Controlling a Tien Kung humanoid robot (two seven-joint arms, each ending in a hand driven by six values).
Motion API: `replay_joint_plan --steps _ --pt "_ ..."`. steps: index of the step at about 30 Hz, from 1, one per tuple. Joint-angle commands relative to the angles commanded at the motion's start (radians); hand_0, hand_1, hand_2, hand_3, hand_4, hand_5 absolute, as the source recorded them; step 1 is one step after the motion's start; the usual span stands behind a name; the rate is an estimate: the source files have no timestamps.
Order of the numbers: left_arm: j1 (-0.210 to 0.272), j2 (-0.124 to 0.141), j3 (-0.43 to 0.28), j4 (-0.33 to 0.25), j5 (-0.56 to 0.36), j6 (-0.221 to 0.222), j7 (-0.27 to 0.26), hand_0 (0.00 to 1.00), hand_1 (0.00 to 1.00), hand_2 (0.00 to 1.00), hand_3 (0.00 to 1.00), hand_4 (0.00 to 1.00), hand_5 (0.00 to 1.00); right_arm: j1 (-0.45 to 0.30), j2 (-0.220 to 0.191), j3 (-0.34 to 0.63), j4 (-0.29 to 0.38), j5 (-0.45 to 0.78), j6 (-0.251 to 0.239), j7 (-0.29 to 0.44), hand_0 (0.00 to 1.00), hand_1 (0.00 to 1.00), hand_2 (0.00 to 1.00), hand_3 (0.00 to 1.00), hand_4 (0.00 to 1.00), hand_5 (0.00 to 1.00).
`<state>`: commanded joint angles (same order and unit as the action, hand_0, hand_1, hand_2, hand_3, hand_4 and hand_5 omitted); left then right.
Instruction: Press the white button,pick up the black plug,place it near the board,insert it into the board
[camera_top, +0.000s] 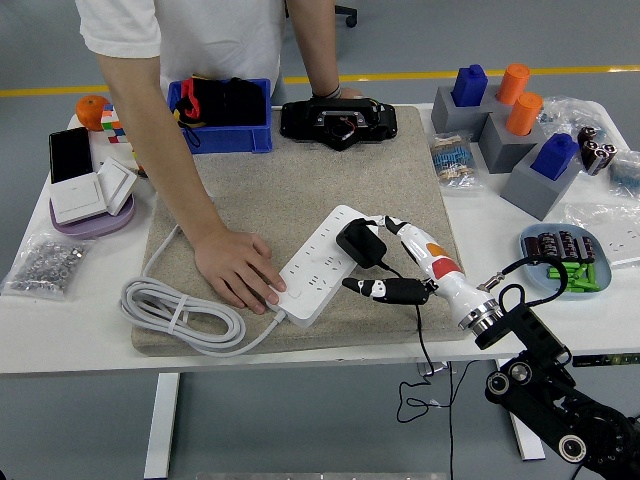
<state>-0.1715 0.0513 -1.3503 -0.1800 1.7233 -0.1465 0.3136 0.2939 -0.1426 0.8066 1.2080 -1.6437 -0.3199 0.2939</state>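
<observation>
The white power strip (312, 267) lies slantwise on the grey mat (290, 180). The black plug (358, 241) stands upright on the strip's far right end, and its black cable (418, 340) trails off the table's front edge. My right hand (372, 258) lies just right of the plug, fingers spread and holding nothing: the thumb (368, 288) points left below the plug, the other fingers (388, 223) are beside its top. A person's hand (238, 270) presses on the strip's near left end, beside its button. My left arm is out of sight.
The strip's coiled white cord (180, 312) lies at the mat's front left. A blue bin (222, 115) and a black device (335, 122), with the person's other hand behind it, sit at the back. Grey blocks with pegs (505, 120) and a blue dish (565, 262) are to the right.
</observation>
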Motion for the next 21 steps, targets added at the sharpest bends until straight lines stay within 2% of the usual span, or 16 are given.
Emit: replay_joint_plan --steps 8,21 --pt "0.003 0.001 -0.004 0.000 0.008 0.000 0.000 0.690 0.636 0.613 0.633 0.559 0.165 0.004 0.005 -0.022 -0.031 -0.032 -0.006 0.014 0.977 0.922 0.855 0.800 0.998 0.493" --pt "-0.001 -0.004 0.008 0.000 -0.014 0.001 0.000 0.690 0.635 0.613 0.632 0.559 0.165 0.043 0.040 -0.044 -0.112 -0.038 -0.007 0.013 0.983 0.926 0.859 0.800 0.998 0.495"
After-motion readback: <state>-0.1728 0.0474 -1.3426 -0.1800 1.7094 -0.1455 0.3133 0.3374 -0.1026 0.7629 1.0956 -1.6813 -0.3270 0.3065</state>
